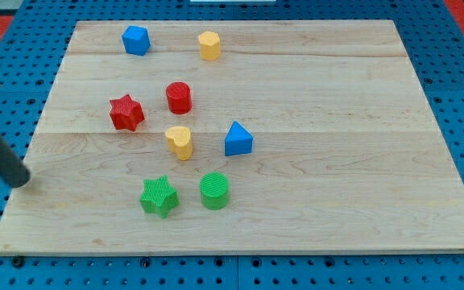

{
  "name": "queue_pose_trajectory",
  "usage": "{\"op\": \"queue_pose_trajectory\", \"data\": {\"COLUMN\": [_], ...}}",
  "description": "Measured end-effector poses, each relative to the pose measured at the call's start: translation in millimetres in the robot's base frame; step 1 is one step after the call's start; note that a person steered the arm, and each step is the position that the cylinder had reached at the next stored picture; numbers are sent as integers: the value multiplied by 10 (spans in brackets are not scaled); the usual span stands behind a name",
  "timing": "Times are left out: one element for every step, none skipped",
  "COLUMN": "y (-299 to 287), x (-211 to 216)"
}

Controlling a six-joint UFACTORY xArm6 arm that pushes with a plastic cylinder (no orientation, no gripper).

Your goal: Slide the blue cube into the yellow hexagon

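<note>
The blue cube [135, 39] sits near the board's top left. The yellow hexagon [209, 45] stands to its right, two blocks' widths or so apart. My rod comes in from the view's left edge and my tip [22, 180] rests at the board's left edge, far below and left of the blue cube, touching no block.
A red star [126, 112] and red cylinder [179, 97] lie mid-board. A second yellow block [180, 142] and a blue triangle [237, 139] sit below them. A green star [159, 196] and green cylinder [214, 190] are near the bottom. The wooden board [337, 161] lies on a blue pegboard.
</note>
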State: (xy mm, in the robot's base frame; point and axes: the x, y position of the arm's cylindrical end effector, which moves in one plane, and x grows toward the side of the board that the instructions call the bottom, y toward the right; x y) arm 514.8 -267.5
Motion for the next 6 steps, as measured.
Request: {"op": "queue_pose_trajectory", "data": {"y": [492,214,212,580,1247,1084], "x": [-406,-892,-1656,-2402,-2758,-2809]}}
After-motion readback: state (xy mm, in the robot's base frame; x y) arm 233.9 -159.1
